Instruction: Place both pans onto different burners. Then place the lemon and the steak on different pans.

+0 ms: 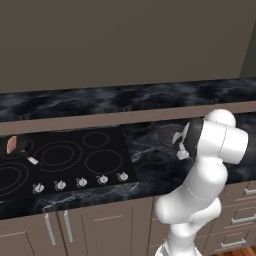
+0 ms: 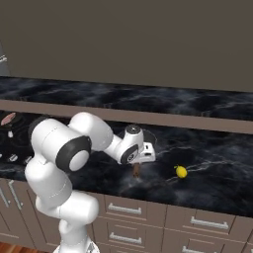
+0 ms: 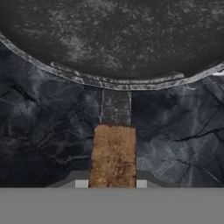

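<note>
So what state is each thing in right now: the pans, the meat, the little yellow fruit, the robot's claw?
Wide dark grey pan: on the marble counter, not yet on a burner.
Its brown handle: clamped by the gripper.
Gripper: shut on that handle.
Small black pan: on the glass cooktop, holding the steak.
Pinkish-red steak: lying in the black pan.
Yellow lemon: loose on the counter.

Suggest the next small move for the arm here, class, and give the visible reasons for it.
Probably lift the wider pan slightly off the counter. The gripper looks shut on the pan's brown handle, yet the pan sits on the marble right of the cooktop, on no burner. The smaller pan, holding the steak, is already on the cooktop.
</note>
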Motion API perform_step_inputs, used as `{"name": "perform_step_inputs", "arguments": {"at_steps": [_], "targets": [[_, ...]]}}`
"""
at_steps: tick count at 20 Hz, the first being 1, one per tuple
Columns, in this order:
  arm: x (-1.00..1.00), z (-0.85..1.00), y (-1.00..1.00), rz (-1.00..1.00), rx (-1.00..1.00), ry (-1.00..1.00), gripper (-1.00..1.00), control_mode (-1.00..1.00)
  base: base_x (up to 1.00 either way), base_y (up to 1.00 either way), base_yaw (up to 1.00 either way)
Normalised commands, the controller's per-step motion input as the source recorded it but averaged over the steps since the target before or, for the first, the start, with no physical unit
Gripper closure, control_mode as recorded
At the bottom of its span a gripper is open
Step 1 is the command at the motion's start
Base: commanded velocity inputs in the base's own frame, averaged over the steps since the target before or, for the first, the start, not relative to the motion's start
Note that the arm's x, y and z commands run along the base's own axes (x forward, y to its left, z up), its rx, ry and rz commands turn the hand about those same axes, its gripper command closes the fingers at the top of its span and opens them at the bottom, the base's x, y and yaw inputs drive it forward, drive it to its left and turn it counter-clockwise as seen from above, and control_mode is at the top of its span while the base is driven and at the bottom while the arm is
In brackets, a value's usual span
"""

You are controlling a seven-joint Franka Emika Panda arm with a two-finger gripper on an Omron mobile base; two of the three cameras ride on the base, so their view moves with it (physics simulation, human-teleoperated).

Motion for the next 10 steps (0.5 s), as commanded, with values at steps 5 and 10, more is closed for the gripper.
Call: {"name": "perform_step_inputs", "arguments": {"at_steps": [5,10], "targets": [[0.0,0.24,0.4,0.13,0.0,-0.02,1.0,-1.0,0.0,0.0,0.0],[0.0,0.06,0.52,0.17,0.0,0.0,1.0,-1.0,0.0,0.0,0.0]]}}
